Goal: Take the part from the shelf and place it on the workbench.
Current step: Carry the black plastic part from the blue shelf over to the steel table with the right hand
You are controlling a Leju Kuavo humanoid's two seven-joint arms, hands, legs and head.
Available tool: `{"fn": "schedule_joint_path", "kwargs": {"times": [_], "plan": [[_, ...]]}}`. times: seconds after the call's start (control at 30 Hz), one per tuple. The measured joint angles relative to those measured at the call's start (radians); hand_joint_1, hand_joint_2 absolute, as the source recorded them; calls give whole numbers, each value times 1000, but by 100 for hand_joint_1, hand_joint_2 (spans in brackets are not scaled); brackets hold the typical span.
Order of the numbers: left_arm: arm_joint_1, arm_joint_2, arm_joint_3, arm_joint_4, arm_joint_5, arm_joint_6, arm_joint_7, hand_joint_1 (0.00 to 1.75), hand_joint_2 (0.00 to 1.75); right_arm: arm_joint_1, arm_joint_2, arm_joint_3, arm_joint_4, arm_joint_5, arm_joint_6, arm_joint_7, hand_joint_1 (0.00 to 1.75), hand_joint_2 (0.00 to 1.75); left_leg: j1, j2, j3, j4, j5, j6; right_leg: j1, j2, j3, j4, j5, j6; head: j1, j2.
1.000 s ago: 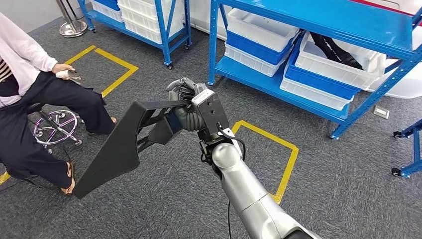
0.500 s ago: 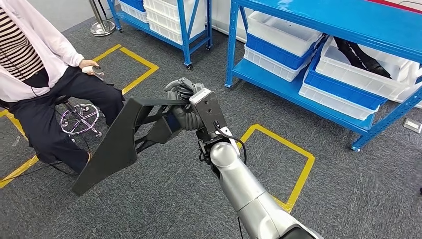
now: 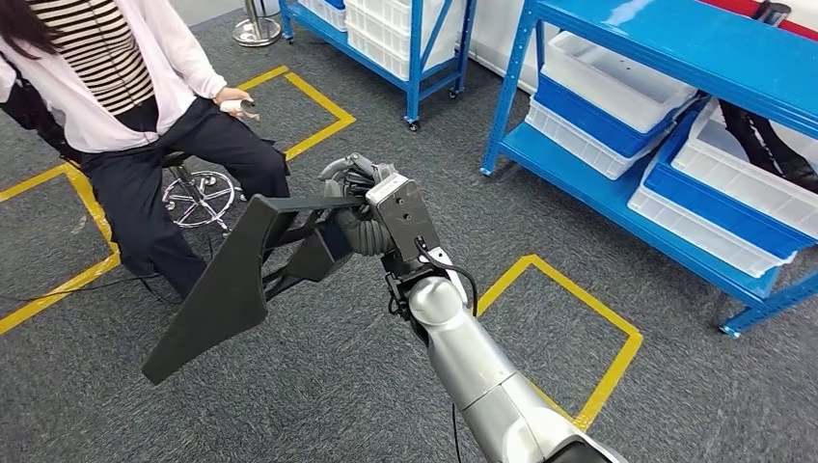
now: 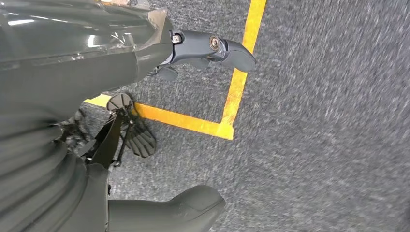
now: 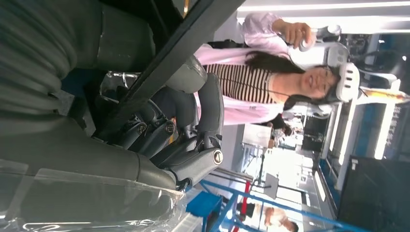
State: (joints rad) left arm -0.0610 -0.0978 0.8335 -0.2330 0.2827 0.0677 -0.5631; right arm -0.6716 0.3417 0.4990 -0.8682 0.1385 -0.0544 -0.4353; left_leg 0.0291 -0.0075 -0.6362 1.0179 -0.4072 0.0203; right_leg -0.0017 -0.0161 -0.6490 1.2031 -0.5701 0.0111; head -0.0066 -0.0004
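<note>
Grey speckled carpet covers the floor, marked with yellow tape squares, and we see blue metal shelving at about two o'clock, loaded with white and blue plastic bins. At ten o'clock a person in a striped top and pale jacket sits on a wheeled stool, holding a small controller.

Our right hand, at the centre of the head view on the end of the silver arm, has its fingers curled tight around a bar of the large matte black triangular frame part. The part hangs in the air above the carpet, its flat, wedge-shaped panel sloping down toward eight o'clock, with open struts joining the panel to the gripped bar. In the right wrist view the dark fingers wrap the slim black bar, with the grey ribbed cover behind them.

Our left hand appears in the left wrist view hanging over the carpet and a yellow tape corner. It holds nothing; one dark finger and the thick grey thumb stand well apart.
</note>
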Motion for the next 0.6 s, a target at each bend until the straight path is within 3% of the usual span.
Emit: {"fn": "schedule_joint_path", "kwargs": {"times": [0.07, 0.1, 0.17, 0.23, 0.27, 0.33, 0.4, 0.43, 0.5, 0.53, 0.57, 0.6], "plan": [[0, 0, 0, 0, 0, 0, 0, 0, 175, 4, -4, 0, 2, 0, 0, 0, 175, 175, -1, -21, -3, 0, 2, 2, -1, 10, -50, 104, -33, 3, 0, 0], [1, 0, 0, 0, 0, 0, 0, 0, 175, 6, -4, 0, 3, 0, 0, 0, 175, 175, -1, -31, -4, 0, 2, 1, -1, 12, -48, 101, -26, 8, 1, 0], [2, -1, 0, 0, 0, 0, 0, 0, 175, 7, -4, 0, 3, 0, 0, 0, 175, 175, 0, -52, -4, 1, 5, -3, -4, 23, 12, -20, 27, 19, 2, 0], [2, -1, 0, 0, 0, 0, 0, 0, 175, 4, -3, 0, 3, 0, 0, 0, 175, 175, -3, -69, -5, 2, 8, -11, -6, 42, 74, -152, 74, 20, 3, 0], [2, -1, 0, 0, 0, 0, 0, 0, 175, 4, -3, 0, 3, 0, 0, 0, 175, 175, -4, -75, -6, 1, 9, -17, -5, 47, 88, -182, 84, 17, 3, 0], [6, -1, 0, 0, 0, 0, 0, 0, 175, 3, 1, 0, 3, 0, 0, 0, 175, 175, -3, -84, -8, -4, 14, -30, -2, 40, 93, -192, 91, 6, 3, 0], [9, -1, 0, 0, 0, 0, 0, 0, 175, 2, 5, 1, 3, 0, 0, 0, 175, 175, 0, -66, -16, 6, 6, -40, -8, 29, 96, -197, 100, -9, 2, 0], [9, -1, 0, 0, -7, -5, 2, 0, 175, 3, 5, 0, 2, 4, -9, 2, 175, 175, 1, -46, -30, 36, -14, -43, -12, 22, 97, -200, 104, -18, 0, 0], [4, -1, -11, 0, -54, -34, 17, 0, 175, 25, -15, -5, -30, 25, -66, 24, 175, 175, 0, -10, -85, 155, -82, -47, -10, 4, 98, -201, 105, -28, -3, 0], [0, -1, -24, 0, -88, -52, 28, 0, 175, 49, -39, -13, -69, 37, -97, 44, 175, 175, 0, -3, -117, 223, -112, -50, -7, -10, 97, -201, 104, -30, -4, 0], [-5, -1, -38, 0, -116, -65, 38, 0, 175, 79, -72, -28, -119, 49, -110, 64, 175, 175, 1, 0, -138, 269, -127, -51, -4, -25, 97, -201, 103, -31, -5, 0], [-9, -2, -50, 0, -132, -71, 46, 0, 175, 110, -104, -47, -169, 60, -103, 82, 175, 175, 1, 4, -142, 281, -125, -52, -3, -39, 97, -200, 102, -32, -5, 0]]}}
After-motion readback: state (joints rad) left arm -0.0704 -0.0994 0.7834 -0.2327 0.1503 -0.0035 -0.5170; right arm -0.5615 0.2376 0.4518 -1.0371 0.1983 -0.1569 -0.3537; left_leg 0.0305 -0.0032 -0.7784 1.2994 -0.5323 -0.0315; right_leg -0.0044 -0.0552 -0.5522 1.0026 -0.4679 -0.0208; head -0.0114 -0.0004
